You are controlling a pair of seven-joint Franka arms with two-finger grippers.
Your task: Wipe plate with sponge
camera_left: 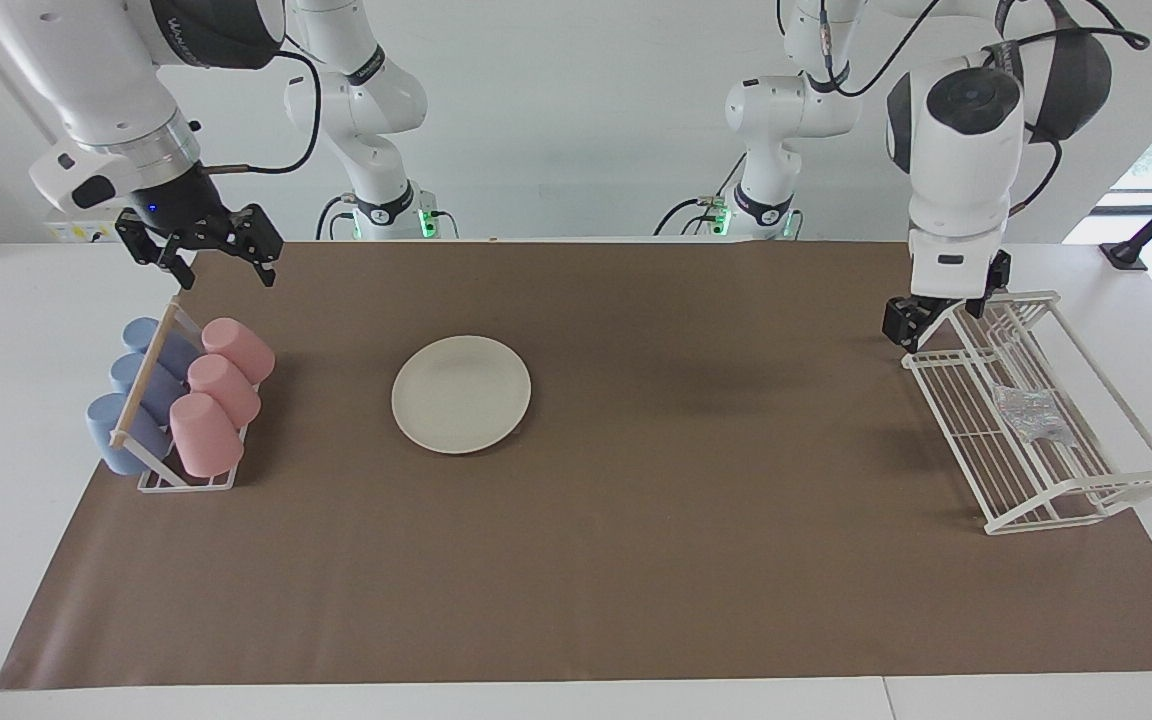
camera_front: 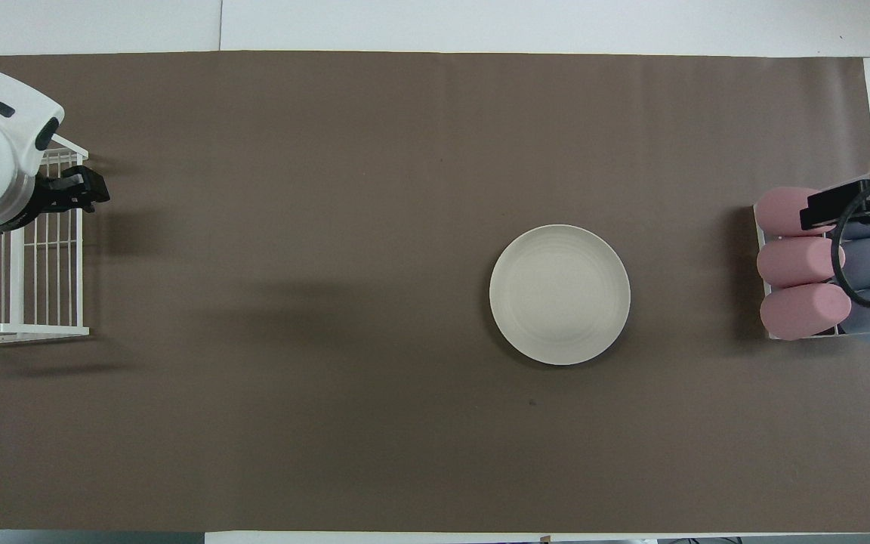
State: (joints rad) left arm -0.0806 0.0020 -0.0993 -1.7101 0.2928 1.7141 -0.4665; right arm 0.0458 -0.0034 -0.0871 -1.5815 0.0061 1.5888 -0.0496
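The cream-white plate [camera_left: 461, 393] [camera_front: 559, 295] lies flat on the brown mat, toward the right arm's end of the table. The silvery, wrinkly sponge [camera_left: 1031, 412] lies in the white wire rack [camera_left: 1056, 490] at the left arm's end; in the overhead view it is hidden. My left gripper [camera_left: 944, 305] [camera_front: 72, 193] hangs open over the rack's side nearest the plate, pointing down and holding nothing. Above the cup rack, my right gripper [camera_left: 224, 270] [camera_front: 858, 205] waits, open and empty.
A small rack [camera_left: 186, 480] at the right arm's end holds pink cups [camera_left: 221, 392] and blue cups [camera_left: 136, 395] lying on their sides. The brown mat [camera_left: 636, 560] covers most of the white table.
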